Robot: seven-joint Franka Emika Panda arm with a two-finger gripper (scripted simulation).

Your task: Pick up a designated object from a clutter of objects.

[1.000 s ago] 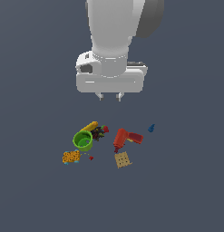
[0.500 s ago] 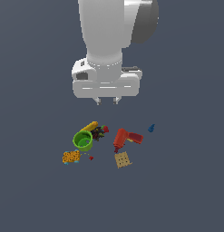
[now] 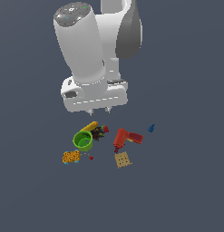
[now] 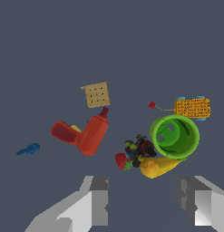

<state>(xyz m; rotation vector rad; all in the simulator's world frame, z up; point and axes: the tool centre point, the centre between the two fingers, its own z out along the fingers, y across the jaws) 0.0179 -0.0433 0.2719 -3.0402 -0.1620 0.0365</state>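
Exterior and wrist views of my claw above the clutter. My claw (image 3: 98, 110) hangs above the surface (image 3: 186, 190), its two fingers (image 4: 96, 201) set wide apart with nothing between them; in the exterior view only the short fingertips show below the white hand.

The green cup (image 3: 83, 140) sits on the surface below the claw and toward the exterior view's left. It is the only container in the group. In the wrist view its mouth (image 4: 174, 136) is open toward the camera and its grey-green inner floor shows, with no other toy visible inside.

A yellow banana (image 3: 90, 126) lies against the cup's rim; in the wrist view it touches the cup's outer wall. A cluster of dark berries (image 4: 139, 149) sits just beside both, with a small strawberry (image 4: 122, 161) at its edge.

The red drill (image 3: 126, 138) lies on its side near the berries, on the exterior view's right of the cup. The tan waffle square (image 3: 122, 159) lies flat just beside the drill's tip. The orange speckled block (image 3: 71, 157) rests near the cup, apart from it, with a tiny red piece (image 4: 152, 105) between them. The small blue piece (image 3: 151, 128) lies well apart from the cup, beyond the drill.
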